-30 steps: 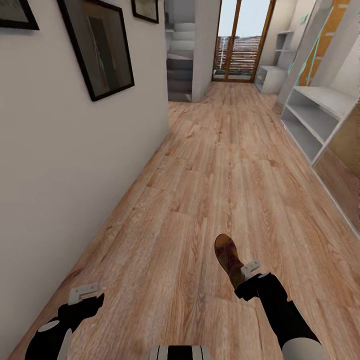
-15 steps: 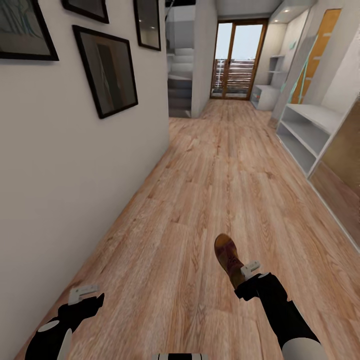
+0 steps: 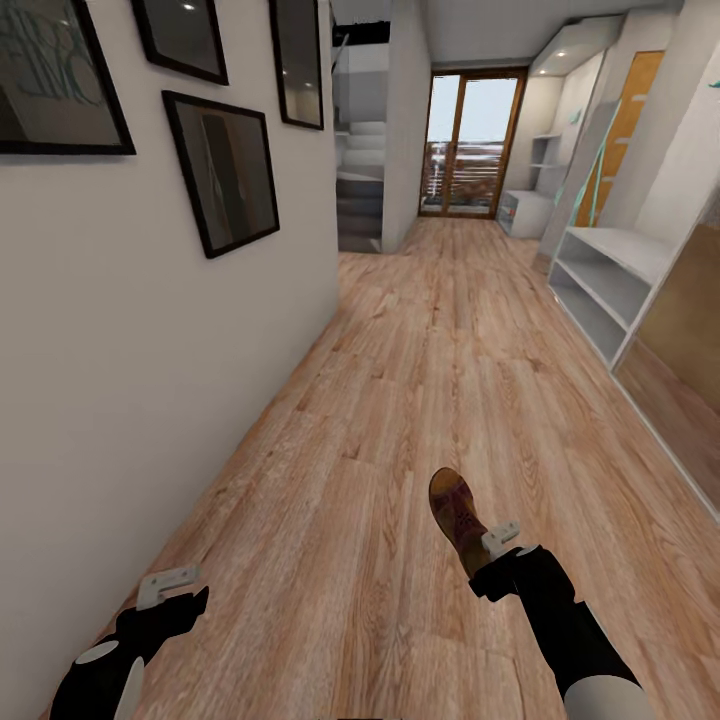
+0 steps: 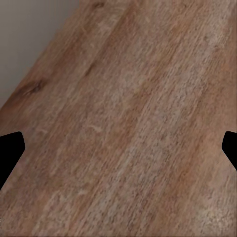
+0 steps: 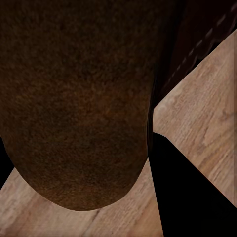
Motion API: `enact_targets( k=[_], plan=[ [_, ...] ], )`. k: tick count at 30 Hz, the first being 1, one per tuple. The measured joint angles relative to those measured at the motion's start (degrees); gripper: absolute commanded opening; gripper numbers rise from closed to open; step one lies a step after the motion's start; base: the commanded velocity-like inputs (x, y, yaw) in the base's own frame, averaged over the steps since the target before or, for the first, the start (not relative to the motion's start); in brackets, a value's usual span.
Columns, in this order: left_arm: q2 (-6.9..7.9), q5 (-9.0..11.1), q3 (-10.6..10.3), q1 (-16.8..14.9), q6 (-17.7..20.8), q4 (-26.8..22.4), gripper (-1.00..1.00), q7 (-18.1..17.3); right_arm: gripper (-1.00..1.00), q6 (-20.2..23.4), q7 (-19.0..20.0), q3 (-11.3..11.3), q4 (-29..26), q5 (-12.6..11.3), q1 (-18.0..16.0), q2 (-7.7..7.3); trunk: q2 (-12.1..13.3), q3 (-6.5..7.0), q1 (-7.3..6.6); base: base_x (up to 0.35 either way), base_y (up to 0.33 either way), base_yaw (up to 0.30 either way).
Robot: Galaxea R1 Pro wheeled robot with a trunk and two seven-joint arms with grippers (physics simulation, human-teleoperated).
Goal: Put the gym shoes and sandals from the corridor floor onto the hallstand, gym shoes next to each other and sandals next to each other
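Straightening up in a corridor, wood-plank floor stretching ahead to a glazed door at 12 o'clock. Right gripper low at 5 o'clock, clamped on a brown gym shoe by its heel end, toe pointing away up the corridor and carried clear above the planks. Up close from the right wrist, gym shoe's dark brown sole across most of the picture, one black finger pressed against its edge, planks beneath. Left gripper at 7 o'clock, nothing between the fingers, spread wide with just the black tips showing at either edge of the left wrist view over bare planks. Pale hallstand with two open shelf levels at 2 o'clock along the right wall, well apart from the gym shoe. Framed pictures on the white wall at 10 o'clock, stairs beyond at 11 o'clock
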Motion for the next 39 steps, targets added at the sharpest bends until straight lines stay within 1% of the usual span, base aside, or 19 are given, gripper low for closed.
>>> enact_targets(
  k=[39],
  plan=[
    [0.0,0.0,0.0,0.0,0.0,0.0,1.0,0.0,-1.0,0.0,0.0,0.0,0.0,0.0,0.0,0.06,15.6,7.0,-8.57,0.0,0.0,0.0]
  ],
)
